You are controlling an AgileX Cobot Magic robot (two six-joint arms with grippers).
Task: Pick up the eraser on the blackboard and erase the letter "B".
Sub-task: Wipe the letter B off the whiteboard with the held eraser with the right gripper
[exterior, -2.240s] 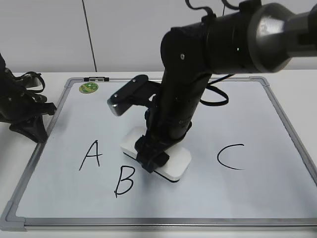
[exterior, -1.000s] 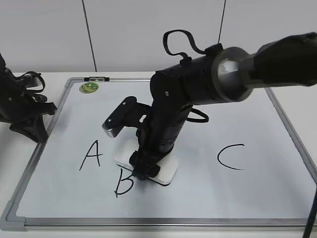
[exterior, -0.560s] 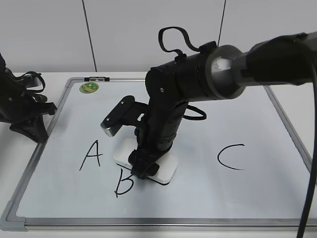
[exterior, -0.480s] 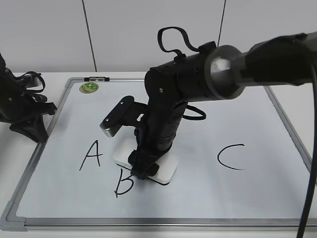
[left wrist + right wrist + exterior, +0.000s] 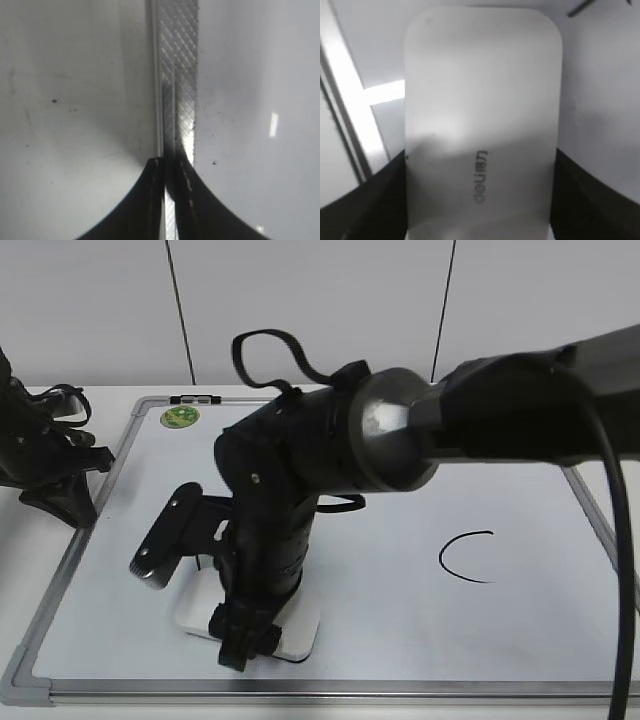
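My right gripper (image 5: 240, 643) reaches across to the front left of the blackboard (image 5: 420, 640) and is shut on the white eraser (image 5: 298, 635), which lies flat on the board. In the right wrist view the eraser (image 5: 480, 110) with grey lettering fills the space between the black fingers (image 5: 370, 200); the gripper (image 5: 479, 162) clamps its two long sides. The letter "B" is hidden behind the arm, as is the "A". A short black stroke (image 5: 581, 8) shows past the eraser's far corner. My left gripper (image 5: 68, 502) is shut and empty at the board's left edge.
The black "C" (image 5: 465, 558) is on the right half of the board. A round green magnet (image 5: 180, 417) sits at the far left corner. The left wrist view shows the shut gripper (image 5: 167, 165) over the board's grey metal frame (image 5: 176, 75).
My right gripper has slid the eraser from the middle of the board to the front left, across the spot where the "B" was. The arm now covers "A" and "B". The left arm is still.
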